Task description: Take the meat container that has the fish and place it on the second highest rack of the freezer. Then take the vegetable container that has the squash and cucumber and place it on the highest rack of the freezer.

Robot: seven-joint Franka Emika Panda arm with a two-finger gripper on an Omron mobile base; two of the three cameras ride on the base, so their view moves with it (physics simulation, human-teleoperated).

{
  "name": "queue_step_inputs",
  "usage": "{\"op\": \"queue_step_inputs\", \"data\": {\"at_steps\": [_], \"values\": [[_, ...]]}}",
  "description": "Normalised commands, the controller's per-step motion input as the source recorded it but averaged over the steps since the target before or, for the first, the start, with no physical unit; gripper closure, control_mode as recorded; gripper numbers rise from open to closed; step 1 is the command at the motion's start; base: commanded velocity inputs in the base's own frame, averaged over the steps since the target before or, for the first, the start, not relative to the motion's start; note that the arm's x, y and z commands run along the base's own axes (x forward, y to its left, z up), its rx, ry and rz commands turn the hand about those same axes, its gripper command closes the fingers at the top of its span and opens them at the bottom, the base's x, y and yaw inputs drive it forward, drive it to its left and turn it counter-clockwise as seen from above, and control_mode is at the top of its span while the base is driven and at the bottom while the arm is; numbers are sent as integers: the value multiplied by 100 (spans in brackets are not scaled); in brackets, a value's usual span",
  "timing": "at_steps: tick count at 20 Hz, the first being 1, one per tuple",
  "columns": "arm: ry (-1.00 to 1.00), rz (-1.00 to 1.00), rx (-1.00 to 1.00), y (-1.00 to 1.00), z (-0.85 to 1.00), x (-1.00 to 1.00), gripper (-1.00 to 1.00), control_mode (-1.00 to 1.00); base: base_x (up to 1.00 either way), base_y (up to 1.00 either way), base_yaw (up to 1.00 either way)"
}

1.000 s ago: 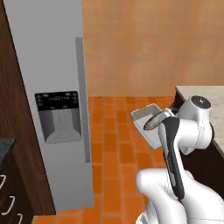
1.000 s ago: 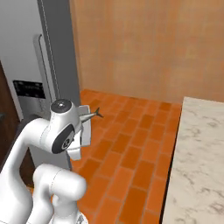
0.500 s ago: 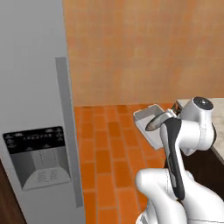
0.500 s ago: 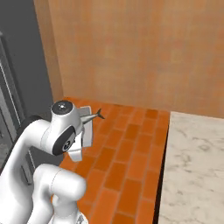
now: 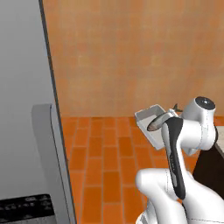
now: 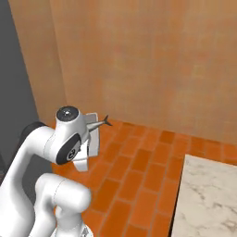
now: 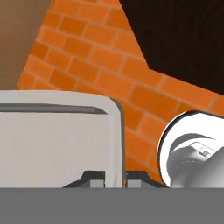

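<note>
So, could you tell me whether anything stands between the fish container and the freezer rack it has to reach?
Yes. The gripper is shut on the fish container, but the grey freezer door at the left looks closed, with its handle facing us. No rack is visible.

An orange brick-patterned floor [image 5: 105,175] runs from the base of the tall grey refrigerator door [image 5: 26,131] on the left to the foot of the tan wall [image 5: 131,57]. In the right base view the same floor meets the edge of a white marble-patterned counter [image 6: 208,199] at the lower right, its top bare. Nothing is seen lying on the bricks themselves.
</note>
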Motion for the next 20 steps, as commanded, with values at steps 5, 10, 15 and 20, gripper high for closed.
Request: {"op": "queue_step_inputs", "data": {"at_steps": [5, 10, 15, 20], "values": [[0, 0, 0, 0, 0, 0, 100, 100, 100, -35, 48], [0, 0, 0, 0, 0, 0, 100, 100, 80, -56, 64], [0, 0, 0, 0, 0, 0, 100, 100, 43, -46, 69], [0, 0, 0, 0, 0, 0, 100, 100, 3, -38, 71]]}}
